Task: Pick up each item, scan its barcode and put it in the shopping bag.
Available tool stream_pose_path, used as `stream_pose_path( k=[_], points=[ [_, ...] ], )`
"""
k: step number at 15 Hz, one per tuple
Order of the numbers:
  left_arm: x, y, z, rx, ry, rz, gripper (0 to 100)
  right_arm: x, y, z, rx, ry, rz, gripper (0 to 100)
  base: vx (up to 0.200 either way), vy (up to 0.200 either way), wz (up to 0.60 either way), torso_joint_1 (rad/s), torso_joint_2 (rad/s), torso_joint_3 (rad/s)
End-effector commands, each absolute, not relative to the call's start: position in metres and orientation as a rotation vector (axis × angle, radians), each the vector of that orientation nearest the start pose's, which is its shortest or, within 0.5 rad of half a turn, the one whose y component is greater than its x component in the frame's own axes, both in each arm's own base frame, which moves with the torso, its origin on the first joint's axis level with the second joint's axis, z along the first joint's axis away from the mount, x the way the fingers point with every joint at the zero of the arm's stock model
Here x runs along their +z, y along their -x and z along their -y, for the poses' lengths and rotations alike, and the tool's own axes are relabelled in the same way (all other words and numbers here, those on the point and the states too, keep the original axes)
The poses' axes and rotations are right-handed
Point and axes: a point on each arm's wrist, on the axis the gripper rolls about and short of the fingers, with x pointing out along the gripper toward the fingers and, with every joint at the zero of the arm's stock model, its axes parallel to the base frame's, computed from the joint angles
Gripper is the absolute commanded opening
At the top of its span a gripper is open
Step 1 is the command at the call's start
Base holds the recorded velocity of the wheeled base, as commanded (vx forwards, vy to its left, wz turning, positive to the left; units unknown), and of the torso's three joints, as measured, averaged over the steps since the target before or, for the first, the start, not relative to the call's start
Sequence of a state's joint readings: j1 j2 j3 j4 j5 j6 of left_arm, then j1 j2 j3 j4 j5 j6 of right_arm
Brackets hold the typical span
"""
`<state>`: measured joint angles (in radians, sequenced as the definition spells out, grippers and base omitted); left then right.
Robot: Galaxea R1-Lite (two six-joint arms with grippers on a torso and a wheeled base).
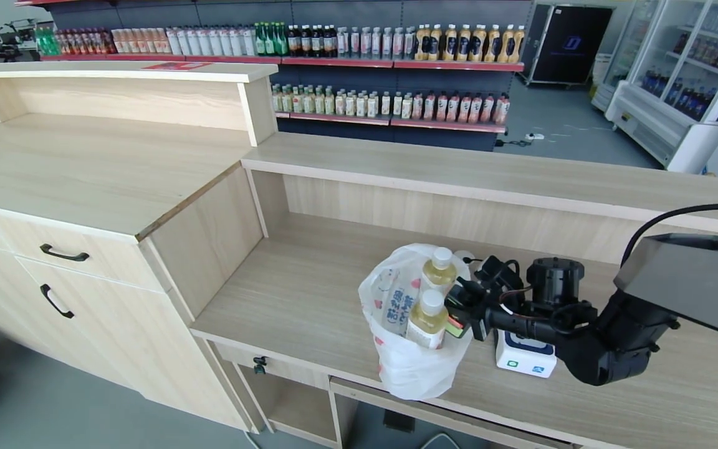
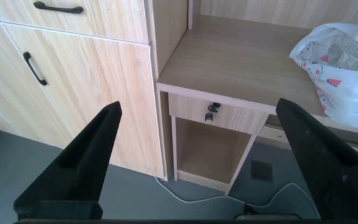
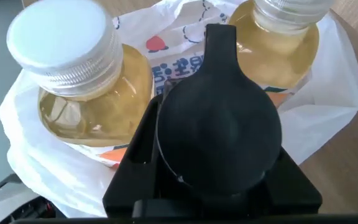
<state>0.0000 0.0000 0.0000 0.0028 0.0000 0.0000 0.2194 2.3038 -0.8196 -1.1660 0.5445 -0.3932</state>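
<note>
On the lower counter (image 1: 309, 293), your shopping bag (image 1: 409, 362) stands with two bottles (image 1: 439, 269) upright inside. Your right gripper (image 1: 462, 310) sits at the bag's rim beside the nearer bottle (image 1: 429, 319), and it most likely grips something. Your left gripper (image 2: 199, 104) hangs wide open, empty, off the counter's front.

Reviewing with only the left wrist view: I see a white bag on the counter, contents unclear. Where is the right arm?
Observer: The right gripper is at the shopping bag, at its open top, beside the nearer bottle.
Operator: How many items inside?
Observer: Two white-capped bottles of yellowish drink, upright; the farther bottle stands behind the nearer.
Operator: Any scanner?
Observer: A small white box sits on the counter by the right arm; whether it scans, I cannot tell.
</note>
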Motion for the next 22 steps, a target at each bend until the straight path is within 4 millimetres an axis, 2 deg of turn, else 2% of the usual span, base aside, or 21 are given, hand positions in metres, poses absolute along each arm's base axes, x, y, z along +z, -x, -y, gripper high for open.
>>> stream_pose_path(
  k=[1, 6, 13, 22],
  points=[
    [0.075, 0.023, 0.000, 0.000, 0.000, -0.003, 100, 0.012, -0.383, -0.098, 0.812, 0.315, -0.180, 0, 0.000, 0.000, 0.00, 0.000, 0.00, 0.000],
    [0.075, 0.023, 0.000, 0.000, 0.000, -0.003, 100, 0.004, -0.392, -0.108, 0.830, 0.319, -0.166, 0, 0.000, 0.000, 0.00, 0.000, 0.00, 0.000],
    [0.075, 0.023, 0.000, 0.000, 0.000, -0.003, 100, -0.014, -0.397, -0.110, 0.836, 0.316, -0.193, 0, 0.000, 0.000, 0.00, 0.000, 0.00, 0.000],
    [0.075, 0.023, 0.000, 0.000, 0.000, -0.003, 100, -0.023, -0.409, -0.113, 0.834, 0.312, -0.186, 0, 0.000, 0.000, 0.00, 0.000, 0.00, 0.000]
  ],
)
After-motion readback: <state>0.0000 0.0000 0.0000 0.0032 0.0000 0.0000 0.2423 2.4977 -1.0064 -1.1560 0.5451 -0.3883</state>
